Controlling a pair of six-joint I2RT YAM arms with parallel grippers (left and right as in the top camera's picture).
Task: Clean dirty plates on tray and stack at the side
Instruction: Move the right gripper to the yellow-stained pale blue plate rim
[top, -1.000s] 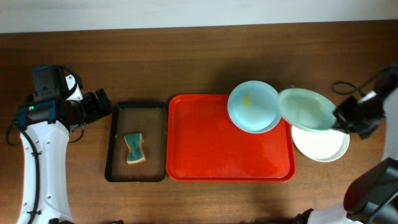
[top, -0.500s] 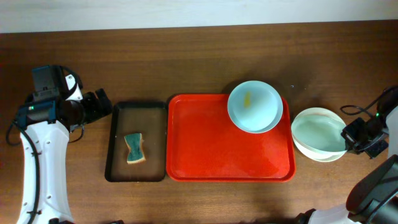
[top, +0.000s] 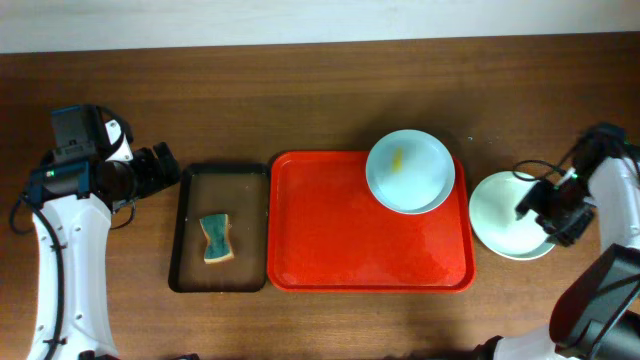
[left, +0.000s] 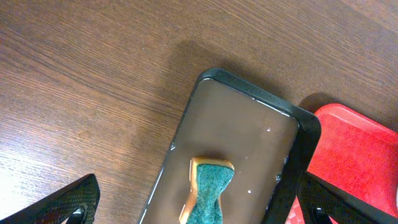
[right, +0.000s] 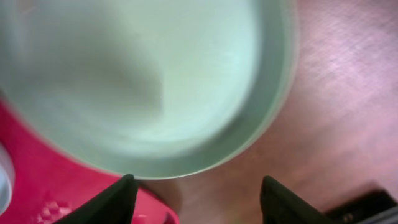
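Wood table (top: 320, 100) is carrying your tray (top: 340, 250), with one yellow-smeared plate (top: 420, 185) sitting at its 1 o'clock corner. At the tray's 3 o'clock the stack (top: 495, 215) is resting, its outer edge hiding under your right gripper (right: 198, 182). The wrist view is blurring, so you cannot count plates. Those fingers were clamping the top plate a moment ago and are now standing apart. Your left gripper (top: 172, 170) is hanging spread wide at 9 o'clock.

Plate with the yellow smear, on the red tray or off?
On. The plate rests at the far right corner of the tray, rim overhanging its edge.
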